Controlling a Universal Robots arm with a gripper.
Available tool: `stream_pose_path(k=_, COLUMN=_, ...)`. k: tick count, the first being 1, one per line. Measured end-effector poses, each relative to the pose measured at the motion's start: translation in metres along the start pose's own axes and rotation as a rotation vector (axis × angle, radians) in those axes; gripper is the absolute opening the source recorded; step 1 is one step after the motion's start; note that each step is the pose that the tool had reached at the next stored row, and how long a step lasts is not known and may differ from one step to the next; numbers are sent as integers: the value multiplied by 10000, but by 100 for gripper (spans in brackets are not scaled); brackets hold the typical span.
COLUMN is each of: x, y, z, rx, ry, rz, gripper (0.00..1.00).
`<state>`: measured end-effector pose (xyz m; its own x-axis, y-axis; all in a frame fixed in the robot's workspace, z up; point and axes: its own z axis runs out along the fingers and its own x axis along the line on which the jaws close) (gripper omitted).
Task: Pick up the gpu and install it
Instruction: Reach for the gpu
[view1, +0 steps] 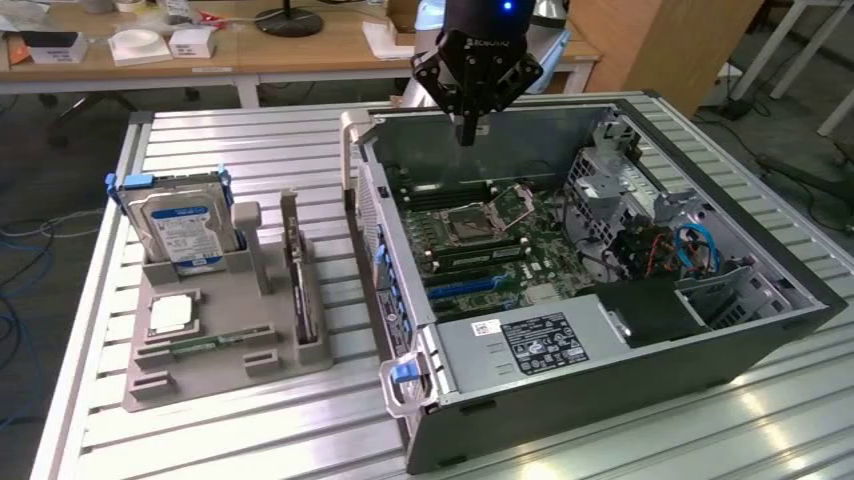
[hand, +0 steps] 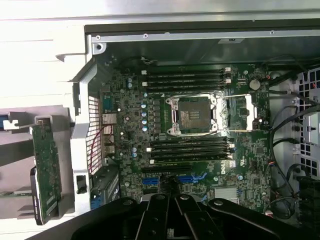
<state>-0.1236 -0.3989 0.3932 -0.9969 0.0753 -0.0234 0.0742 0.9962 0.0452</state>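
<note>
The gpu (view1: 300, 290) stands edge-on as a slim dark strip in a slot of the grey holder (view1: 267, 372), to the exterior view's left of the open computer case (view1: 747, 330). In the wrist view the gpu (hand: 46, 170) appears as a long circuit card outside the case wall. My gripper (view1: 466, 132) hangs above the far end of the case, over the motherboard (view1: 497, 240), with its fingers shut and nothing between them. The wrist view looks down past the shut gripper (hand: 174, 202) onto the motherboard (hand: 200, 125), with its open processor socket (hand: 194, 116) and blue slots (hand: 192, 178).
On the holder also sit a silver hard drive with a blue label (view1: 187, 232), a processor chip (view1: 174, 315) and a small green memory stick (view1: 200, 345). Cables and a drive cage (view1: 627, 200) crowd the case's right side. A desk (view1: 267, 50) with clutter stands behind.
</note>
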Motion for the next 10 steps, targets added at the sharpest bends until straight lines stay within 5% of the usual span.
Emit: stream_pose_path(k=10, x=100, y=-7, z=-2, rx=1, ry=1, rz=0, gripper=10)
